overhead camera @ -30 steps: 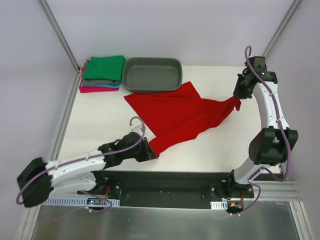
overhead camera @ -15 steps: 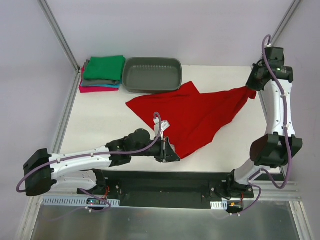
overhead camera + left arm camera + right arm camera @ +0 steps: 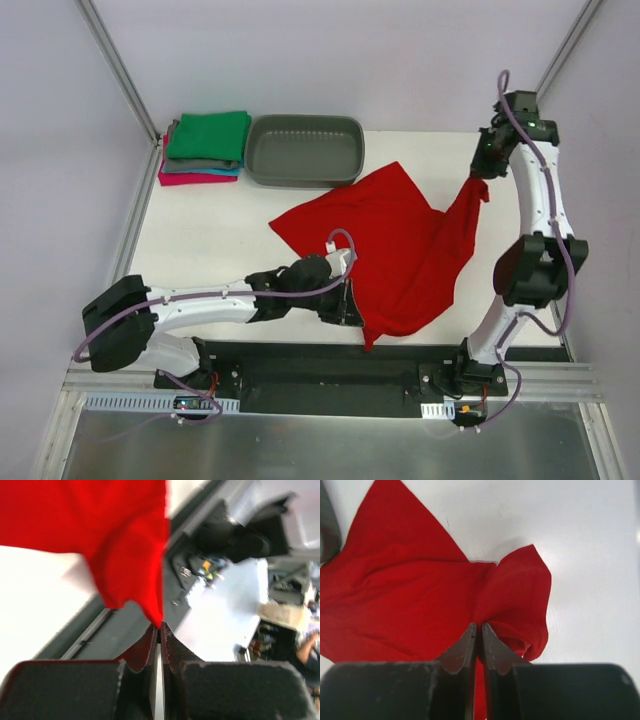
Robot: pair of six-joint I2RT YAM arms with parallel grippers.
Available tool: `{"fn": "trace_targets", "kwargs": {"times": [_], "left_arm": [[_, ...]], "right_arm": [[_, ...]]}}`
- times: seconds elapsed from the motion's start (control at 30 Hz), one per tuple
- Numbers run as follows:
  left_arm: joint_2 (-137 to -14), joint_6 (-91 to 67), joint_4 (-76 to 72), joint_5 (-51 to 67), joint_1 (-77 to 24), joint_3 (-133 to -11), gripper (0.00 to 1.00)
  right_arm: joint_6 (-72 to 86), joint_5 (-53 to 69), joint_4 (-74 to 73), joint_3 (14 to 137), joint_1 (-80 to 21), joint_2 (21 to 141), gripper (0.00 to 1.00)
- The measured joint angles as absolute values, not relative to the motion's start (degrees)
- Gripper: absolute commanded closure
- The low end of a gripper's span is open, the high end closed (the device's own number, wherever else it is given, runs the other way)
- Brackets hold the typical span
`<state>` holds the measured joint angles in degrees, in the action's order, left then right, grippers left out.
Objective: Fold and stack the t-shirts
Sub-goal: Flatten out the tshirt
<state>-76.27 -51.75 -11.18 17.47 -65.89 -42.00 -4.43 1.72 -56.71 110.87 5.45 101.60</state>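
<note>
Red t-shirt [image 3: 400,240] lies half spread over the right side of the tabletop [image 3: 200,240], lifted at two points. The left hand [image 3: 352,312] is clenched on a corner near the front edge. The right hand [image 3: 480,178] is clenched on a bunched edge at the far right, probably so the cloth can be pulled flat for folding. Counted: one loose shirt, one grey tub [image 3: 305,150], and one folded stack [image 3: 205,148] at the far left corner. The stack seems to hold four shirts, though its lower layers are hard to separate.
</note>
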Motion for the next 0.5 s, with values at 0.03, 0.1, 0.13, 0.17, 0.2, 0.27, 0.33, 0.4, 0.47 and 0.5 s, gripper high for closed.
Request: {"fn": "trace_targets", "kwargs": {"times": [0.03,0.1,0.13,0.17,0.2,0.27,0.33,0.4,0.47,0.5], "left_arm": [[-77.2,-52.2,-10.1,17.0,-64.5,-42.0,1.0],[-78.4,-52.8,-8.8,15.6,-61.1,-41.9,0.55],[-78.7,-52.9,-8.2,15.2,-59.0,-41.8,0.21],[-78.8,-52.3,-7.6,14.8,-57.0,-41.8,0.01],[-78.7,-51.7,-7.2,14.7,-55.5,-41.9,0.01],[-78.7,-50.5,-5.3,14.2,-52.6,-42.5,0.01],[-78.5,-48.3,-2.1,12.6,-51.1,-43.8,0.01],[-77.4,-45.9,0.6,11.0,-49.7,-45.2,0.01],[-76.3,-43.5,2.2,9.3,-48.0,-46.6,0.01],[-76.1,-42.2,2.7,8.4,-46.7,-47.5,0.01]], "right_arm": [[-4.5,1.7,-56.2,110.9,4.6,103.8,0.81],[-4.5,1.5,-55.0,110.9,3.0,108.1,0.55],[-4.5,1.4,-54.5,111.0,2.2,110.3,0.42],[-4.7,1.0,-54.3,111.2,1.7,112.2,0.33],[-4.8,0.4,-54.3,111.5,1.1,114.0,0.23],[-5.5,-1.6,-54.4,112.2,0.0,117.2,0.07],[-6.5,-4.7,-54.9,112.0,-0.6,118.4,0.01],[-6.5,-7.6,-54.5,110.5,-0.6,117.3,0.04],[-6.3,-10.2,-52.2,104.0,-0.9,112.6,0.04],[-6.1,-10.9,-51.9,100.6,-1.0,109.6,0.04]]}}
